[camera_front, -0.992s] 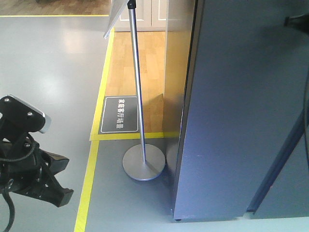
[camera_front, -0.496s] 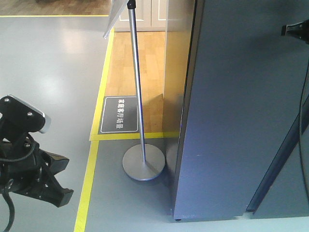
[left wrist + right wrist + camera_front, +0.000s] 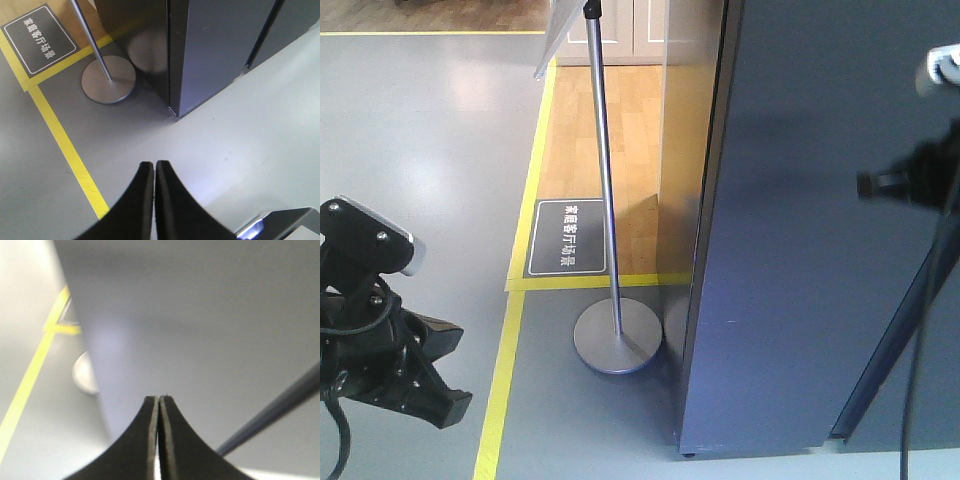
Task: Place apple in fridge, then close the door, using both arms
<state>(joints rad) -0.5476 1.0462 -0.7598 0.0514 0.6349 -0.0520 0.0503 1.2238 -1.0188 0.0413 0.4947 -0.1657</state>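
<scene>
Door (image 3: pixel 210 330) is seen just beyond right gripper (image 3: pixel 159 399), fingers pressed together; left gripper (image 3: pixel 154 165) fingers together, over floor (image 3: pixel 240 135).

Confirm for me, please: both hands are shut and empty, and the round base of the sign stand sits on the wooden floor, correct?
Not quite. Both the left hand and the right hand are shut and empty, but the stand's round base sits on the grey floor, just inside the yellow tape line, not on the wood. The front-facing view shows it.
</scene>
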